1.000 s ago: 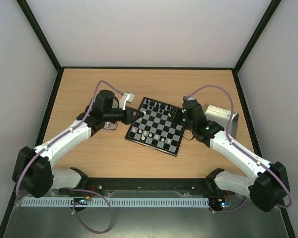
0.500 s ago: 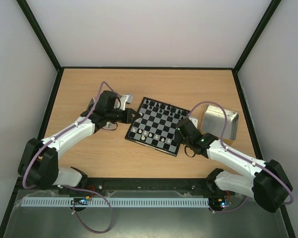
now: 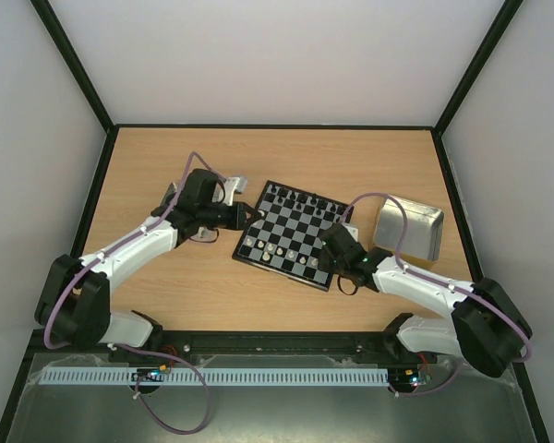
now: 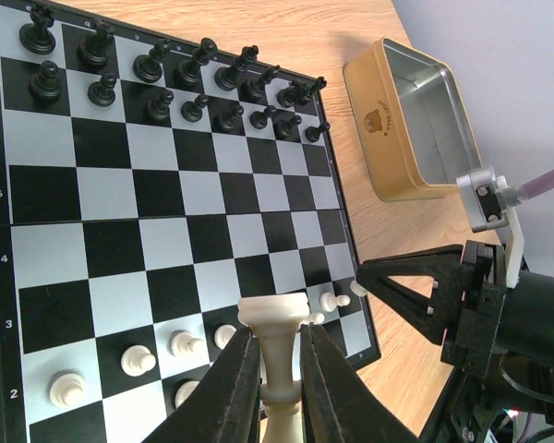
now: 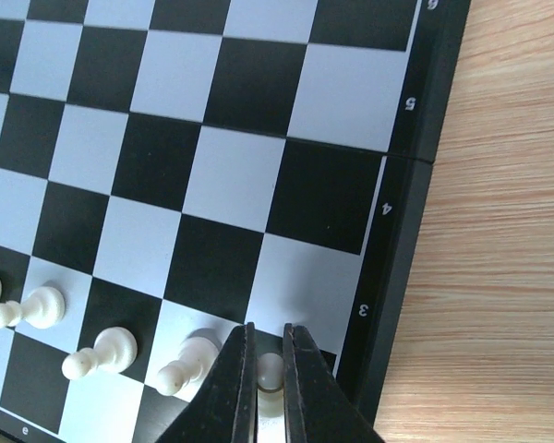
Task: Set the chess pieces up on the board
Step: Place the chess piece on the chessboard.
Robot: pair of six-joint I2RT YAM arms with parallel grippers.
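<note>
A: Starting at the right gripper [image 5: 270, 343]. Carrying anything?

B: Pinched almost closed on a tiny cream-white pawn [image 5: 270, 371], round-headed matte plastic, low over the near-right corner of the flat black and grey-white checkered board [image 5: 231, 111]. Swung there within the last second from over the board's far-right part.

A: Meaning for the job?

B: Probably now about to fill the end square, right beside three more white pawns [image 5: 106, 351] already down, one of them leaning.

A: And the left gripper [image 4: 275, 365]?

B: Clamped on the slim stem of a taller cream-white piece with a flat flared top [image 4: 275, 314], held upright above the white side. Hardly shifted in the last half second, so likely waiting.

A: Further out?

B: Glossy black pieces [image 4: 166, 83] filling the two far rows, apparently complete. Smooth bare squares across the middle. Thin black border, printed numbers along the edge. Underneath, pale wood-grain table [image 3: 212, 286].

A: Left to do?

B: White back row, by the look of it.
</note>
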